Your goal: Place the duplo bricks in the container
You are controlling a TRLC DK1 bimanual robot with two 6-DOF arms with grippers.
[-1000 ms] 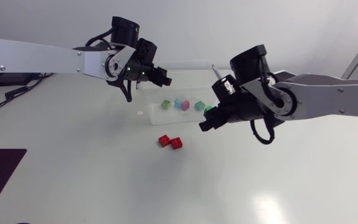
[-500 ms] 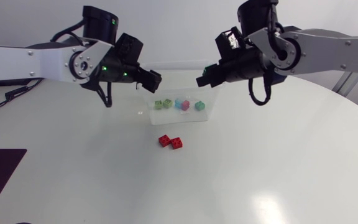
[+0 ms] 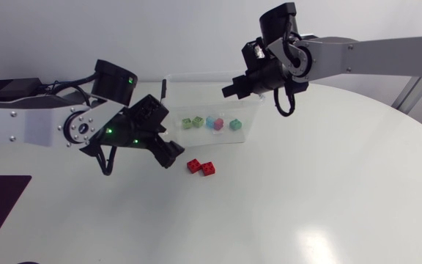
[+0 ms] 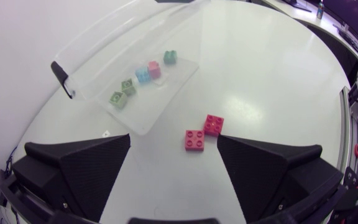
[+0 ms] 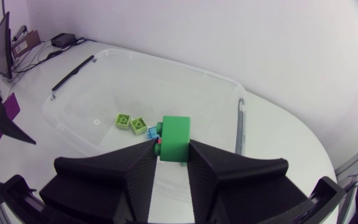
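Right end effector [image 5: 171, 149]: squeezed tight on a green brick [image 5: 175, 134], over the container [image 5: 166, 60].
Left end effector [image 4: 174, 140]: wide open, holding nothing, above two red bricks [image 4: 195, 139] on the counter [image 4: 278, 81].

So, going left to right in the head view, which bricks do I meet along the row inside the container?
light green brick → second light green brick → blue brick → pink brick → dark green brick
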